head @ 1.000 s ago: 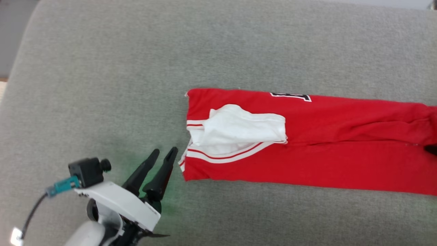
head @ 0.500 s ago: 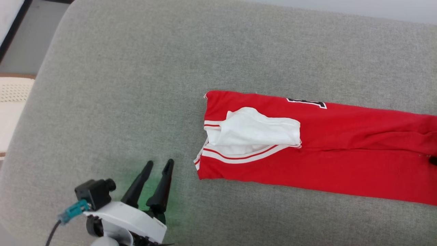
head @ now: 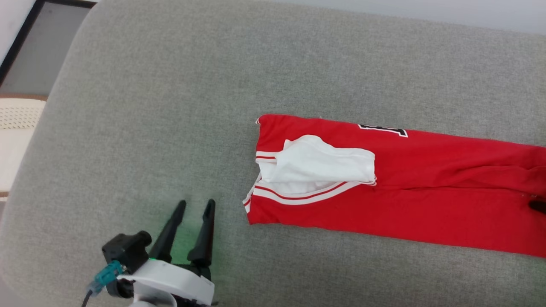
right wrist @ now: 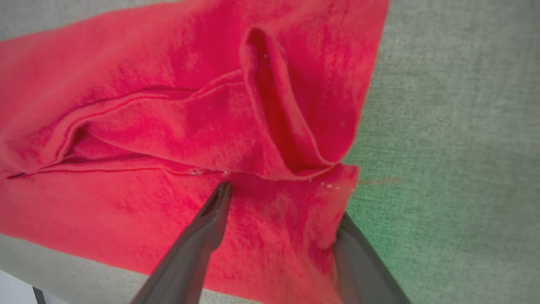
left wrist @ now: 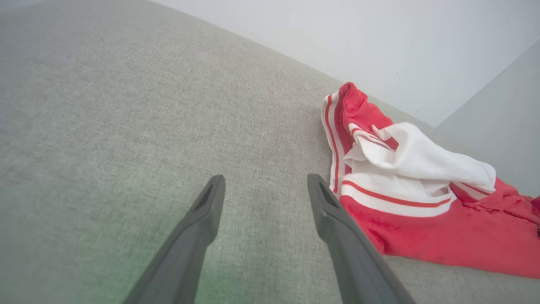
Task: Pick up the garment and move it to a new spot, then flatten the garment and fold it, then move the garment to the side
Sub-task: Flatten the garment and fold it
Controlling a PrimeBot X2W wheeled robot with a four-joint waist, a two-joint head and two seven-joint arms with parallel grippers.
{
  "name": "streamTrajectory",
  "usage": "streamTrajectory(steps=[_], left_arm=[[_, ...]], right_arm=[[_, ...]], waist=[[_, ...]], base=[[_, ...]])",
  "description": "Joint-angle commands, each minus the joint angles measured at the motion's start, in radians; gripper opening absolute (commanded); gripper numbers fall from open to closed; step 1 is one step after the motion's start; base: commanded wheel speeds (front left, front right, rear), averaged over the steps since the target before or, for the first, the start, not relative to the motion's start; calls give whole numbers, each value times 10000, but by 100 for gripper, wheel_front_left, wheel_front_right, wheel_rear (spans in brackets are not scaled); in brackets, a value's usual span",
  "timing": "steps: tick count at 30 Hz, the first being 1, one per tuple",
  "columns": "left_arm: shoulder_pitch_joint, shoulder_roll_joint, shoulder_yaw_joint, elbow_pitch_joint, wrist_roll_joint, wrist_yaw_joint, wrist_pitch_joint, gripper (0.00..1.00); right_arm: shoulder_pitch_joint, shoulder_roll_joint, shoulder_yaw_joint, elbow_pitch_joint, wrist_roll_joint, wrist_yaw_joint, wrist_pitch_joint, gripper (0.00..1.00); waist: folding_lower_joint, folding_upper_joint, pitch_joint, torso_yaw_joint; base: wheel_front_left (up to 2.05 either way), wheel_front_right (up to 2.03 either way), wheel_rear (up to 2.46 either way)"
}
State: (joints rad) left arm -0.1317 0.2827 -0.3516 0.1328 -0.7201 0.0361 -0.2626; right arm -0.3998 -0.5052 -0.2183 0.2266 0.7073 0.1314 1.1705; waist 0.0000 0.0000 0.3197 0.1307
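The grey cushion is your landmark. The garment lies on its right half as a long red band folded lengthwise. The collar end sits near the cushion's middle, and the hem end runs toward the cushion's right side, past the edge of the head view.

A white sleeve is tucked loosely on top at the collar end, with striped trim just beside it.

The cloth looks light, soft and limp. I judge it will sag and drag when you lift it, and the loose sleeve may slide out of the fold. Take it by the layered edges, pinching all the plies at the two ends together, not the top layer alone.

Your left gripper hovers over bare cushion on the near left. Its fingers are spread and hold nothing, and it is near the collar corner but clear of it.

Your right gripper is at the hem end toward the cushion's right. Its fingers are spread wide astride the hem corner and have not closed on it. One tip rests on red cloth where a ridge has rucked up. The other is at the cloth's edge, and I cannot tell whether it is under it.
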Motion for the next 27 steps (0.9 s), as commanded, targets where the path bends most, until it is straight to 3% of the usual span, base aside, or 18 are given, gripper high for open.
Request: streamTrajectory(steps=[1,10,13,21,22,24,27], left_arm=[[107,-147,281,10,434,-141,-19,100],[319,-516,1263,-630,4228,-179,-20,100],[447,-738,1448,-773,5048,-137,-20,100],[517,-1422,2111,-621,5659,-661,-21,100],[497,-1459,2184,-576,5735,-718,-21,100],[427,-1601,2317,-563,5730,-850,-22,100],[406,-1730,2464,-502,5858,-1012,-21,100]], right_arm=[[176,185,-5,24,-113,-16,120,100],[151,667,-367,-100,-460,-16,500,100],[81,813,-535,-158,-647,-16,658,100],[-60,1320,-1246,-216,-1179,-16,1075,100],[-77,1398,-1325,-232,-1255,-16,1101,71],[-110,1533,-1451,-266,-1393,-16,1173,0],[-186,1731,-1569,-350,-1504,-16,1305,0]], waist=[[0,0,-14,-15],[0,0,-31,-43],[0,0,-1,-20],[0,0,132,80],[0,0,153,94],[0,0,196,117],[0,0,241,135]], base=[[0,0,0],[0,0,0],[0,0,0],[0,0,0],[0,0,0],[0,0,0],[0,0,0]])
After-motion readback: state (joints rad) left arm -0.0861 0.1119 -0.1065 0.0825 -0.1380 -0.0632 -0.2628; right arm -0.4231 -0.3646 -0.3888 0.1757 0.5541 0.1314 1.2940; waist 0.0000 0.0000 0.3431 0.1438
